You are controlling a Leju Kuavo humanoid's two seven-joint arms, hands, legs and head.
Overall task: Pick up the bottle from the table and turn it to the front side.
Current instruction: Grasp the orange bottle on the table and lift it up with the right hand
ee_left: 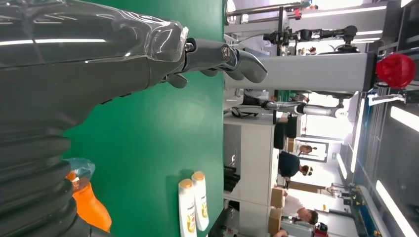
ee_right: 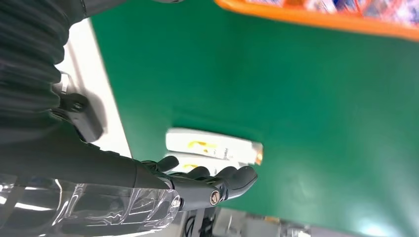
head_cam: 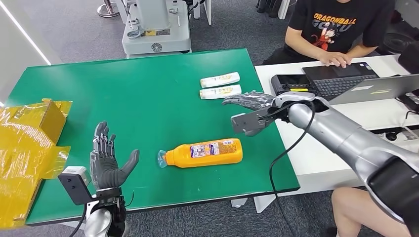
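Note:
An orange bottle [head_cam: 205,152] with a clear cap lies on its side near the front of the green table [head_cam: 148,89], cap toward my left, printed label facing up. Part of the orange bottle [ee_left: 91,210] shows in the left wrist view and its edge [ee_right: 316,17] in the right wrist view. My left hand [head_cam: 106,158] stands open near the table's front edge, fingers spread, well left of the bottle. My right hand [head_cam: 249,101] hovers open above the table's right edge, behind the bottle and beside two white tubes.
Two white tubes [head_cam: 220,86] lie side by side at the back right of the table. A yellow wrapped box [head_cam: 29,148] sits at the left edge. A person [head_cam: 336,29] types on a laptop [head_cam: 346,79] at the white desk on the right.

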